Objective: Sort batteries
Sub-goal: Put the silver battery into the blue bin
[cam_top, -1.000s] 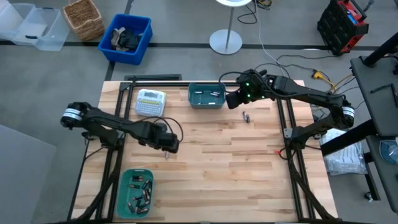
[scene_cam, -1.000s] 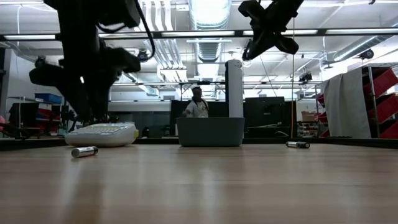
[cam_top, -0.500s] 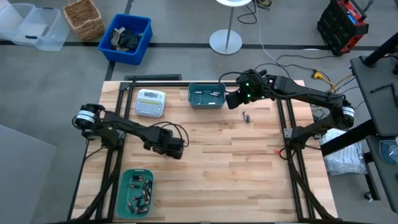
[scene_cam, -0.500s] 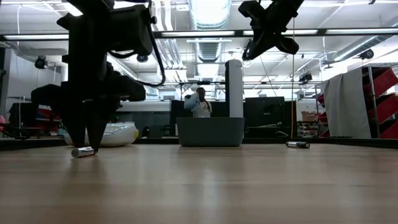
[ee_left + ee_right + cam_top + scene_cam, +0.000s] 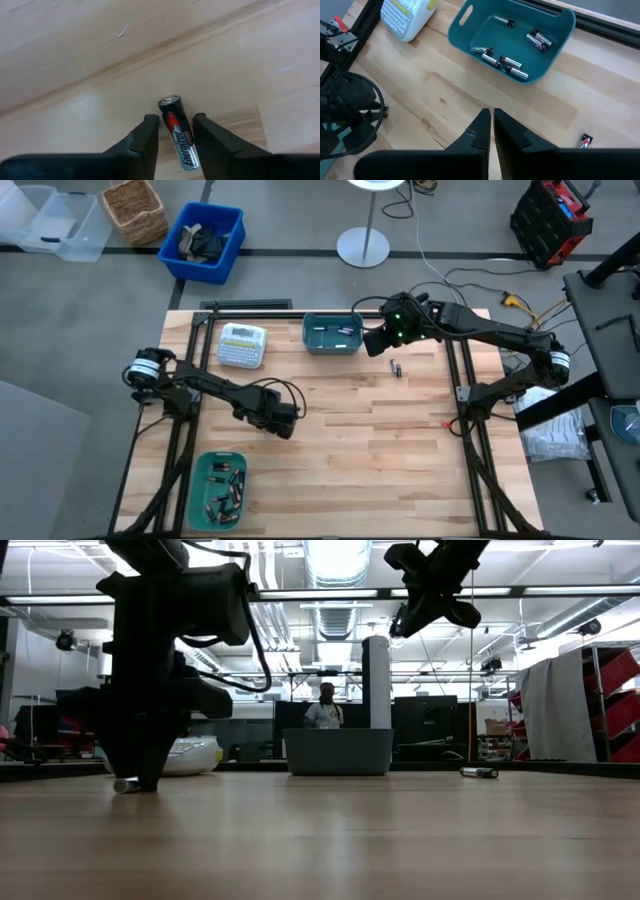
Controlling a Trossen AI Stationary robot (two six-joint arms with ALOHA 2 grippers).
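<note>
The wooden table [image 5: 400, 450] carries two teal bins: one [image 5: 332, 334] at the far edge with a few batteries [image 5: 502, 61] in it, another [image 5: 216, 490] at the near left corner holding many more. A white label maker [image 5: 242, 345] sits left of the far bin. The left gripper [image 5: 176, 131] is down at the tabletop, its fingers [image 5: 148, 134] spread just wide enough to straddle a single battery [image 5: 178, 132] lying flat between them, not yet squeezing it. The right gripper [image 5: 491, 123] hangs above the table beside the far bin, its fingers nearly pressed together on nothing. Two more loose batteries lie on the wood below it. Compared with a second ago, the left gripper has dropped to the table and slid a little to the right onto the battery; the right arm has not shifted
</note>
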